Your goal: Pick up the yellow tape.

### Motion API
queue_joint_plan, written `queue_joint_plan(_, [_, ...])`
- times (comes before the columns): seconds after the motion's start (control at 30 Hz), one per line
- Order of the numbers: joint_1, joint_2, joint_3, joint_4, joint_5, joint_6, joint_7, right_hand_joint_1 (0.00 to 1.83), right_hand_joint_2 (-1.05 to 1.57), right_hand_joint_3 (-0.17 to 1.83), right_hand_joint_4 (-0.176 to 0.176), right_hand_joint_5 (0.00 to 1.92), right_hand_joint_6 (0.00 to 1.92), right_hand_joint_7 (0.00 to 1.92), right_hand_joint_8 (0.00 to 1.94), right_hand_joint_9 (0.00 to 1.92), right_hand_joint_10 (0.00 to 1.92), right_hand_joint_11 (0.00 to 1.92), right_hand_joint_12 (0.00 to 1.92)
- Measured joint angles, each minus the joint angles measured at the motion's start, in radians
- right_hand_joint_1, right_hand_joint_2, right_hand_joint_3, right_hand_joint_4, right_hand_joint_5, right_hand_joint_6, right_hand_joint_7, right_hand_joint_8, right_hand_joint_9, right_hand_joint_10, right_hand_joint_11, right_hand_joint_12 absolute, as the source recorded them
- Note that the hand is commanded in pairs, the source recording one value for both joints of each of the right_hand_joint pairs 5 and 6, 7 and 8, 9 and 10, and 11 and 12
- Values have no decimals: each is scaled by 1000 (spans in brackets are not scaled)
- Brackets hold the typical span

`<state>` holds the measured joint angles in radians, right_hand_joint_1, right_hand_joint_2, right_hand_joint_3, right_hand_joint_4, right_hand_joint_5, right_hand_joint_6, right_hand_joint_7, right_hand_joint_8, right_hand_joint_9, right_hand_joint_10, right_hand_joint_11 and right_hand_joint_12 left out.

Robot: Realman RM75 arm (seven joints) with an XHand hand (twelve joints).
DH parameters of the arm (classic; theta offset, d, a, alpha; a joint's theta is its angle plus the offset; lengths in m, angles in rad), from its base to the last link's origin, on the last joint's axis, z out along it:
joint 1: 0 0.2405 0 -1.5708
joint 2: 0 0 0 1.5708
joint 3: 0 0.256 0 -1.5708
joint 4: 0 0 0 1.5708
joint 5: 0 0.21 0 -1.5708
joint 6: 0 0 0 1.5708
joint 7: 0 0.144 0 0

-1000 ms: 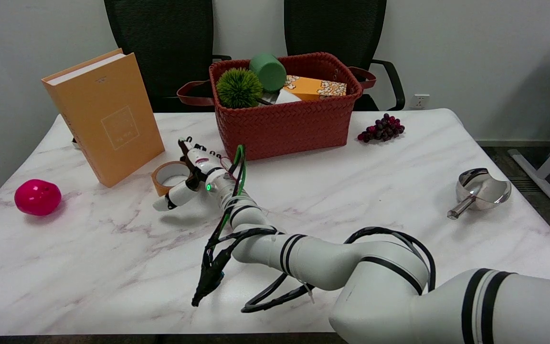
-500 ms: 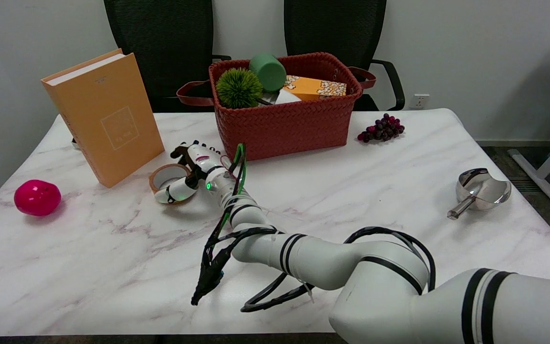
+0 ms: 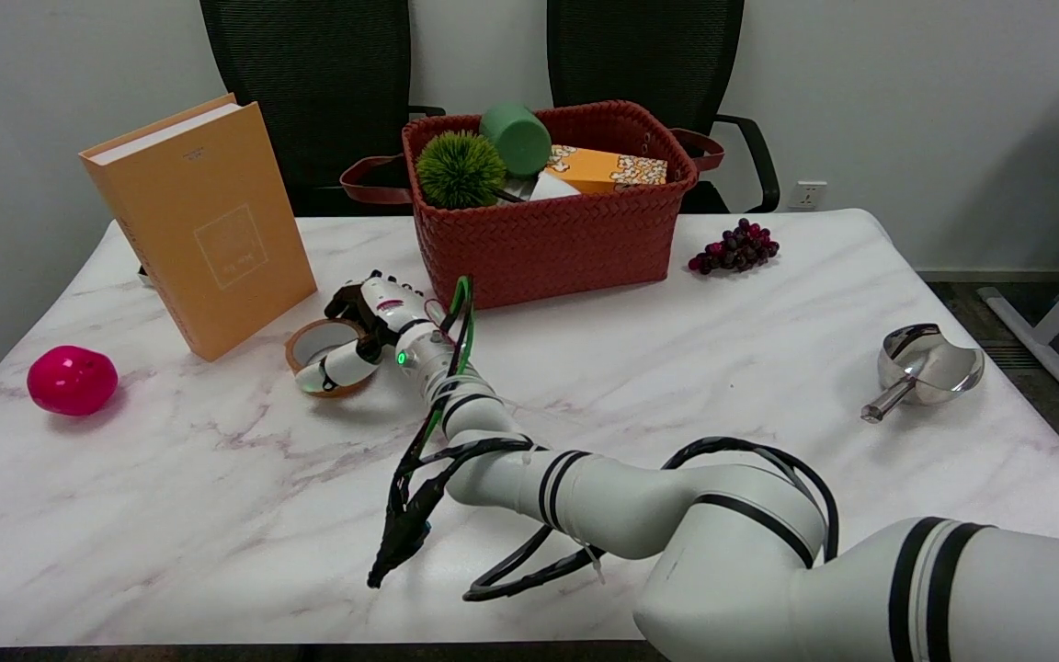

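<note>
Yellowish-brown, flat ring of tape, the yellow tape (image 3: 323, 349), sits left of centre in the frame on the white marble table (image 3: 677, 313), and the right hand (image 3: 366, 336) is on it now! 1 second back the fingers were spread above and beside the roll; half a second ago the thumb swung across its near rim, and now the thumb lies over that near edge while the dark fingers (image 3: 346, 299) curl down at the far rim. The fingers are clamped on the roll, pinching it from 2 sides. The tape has slid slightly leftward under that squeeze, but it looks to rest on the table, not yet lifted. That's the grasp made, I'd say; the lift is what remains.

Tight quarters here: the upright orange hardback book (image 3: 199, 221) stands just beside the tape at the upper left, and the woven red basket (image 3: 557, 234) is close behind the hand. A straight rise should avoid both.
</note>
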<state>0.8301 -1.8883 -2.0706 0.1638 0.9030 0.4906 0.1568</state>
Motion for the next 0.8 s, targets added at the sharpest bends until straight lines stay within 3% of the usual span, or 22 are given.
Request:
queue_joint_plan(0.2, [-3,0,-1,2,0,7,0,1128,779,275,0,750,750,945,945,754,754,1814,1814])
queue_joint_plan(0.8, [-55,35,-12,124,-39,72,-2,1204,490,428,0,679,679,912,912,676,676,1888,1888])
